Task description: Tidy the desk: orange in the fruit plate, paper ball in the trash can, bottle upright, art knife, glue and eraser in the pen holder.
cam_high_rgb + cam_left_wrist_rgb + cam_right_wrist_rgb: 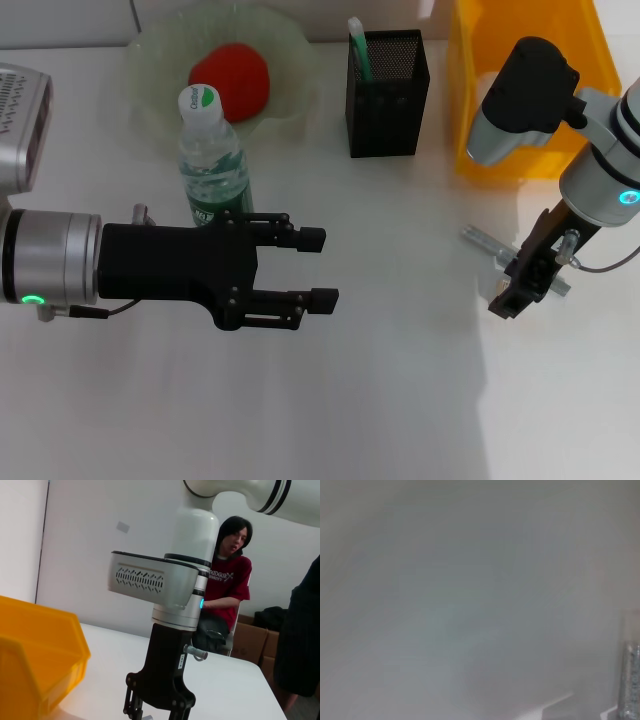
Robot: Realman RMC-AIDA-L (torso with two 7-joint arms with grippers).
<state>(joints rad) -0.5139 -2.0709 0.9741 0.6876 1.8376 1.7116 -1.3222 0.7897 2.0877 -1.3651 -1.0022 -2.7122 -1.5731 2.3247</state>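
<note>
Nearest on the white bench (pixel 300 420) is wide bare room along its front edge. Two end effectors work above it: the left end effector (pixel 318 268) hovers with fingers spread and nothing between them, beside one upright bottle (pixel 212 160). The right end effector (pixel 512 296) is down at one silver art knife (pixel 482 241) near the bench's right side; whether it grips, I cannot tell. Farther back stand one plate (pixel 150 60) holding one orange (pixel 230 80), one mesh pen holder (pixel 387 92) and one yellow bin (pixel 470 110).
</note>
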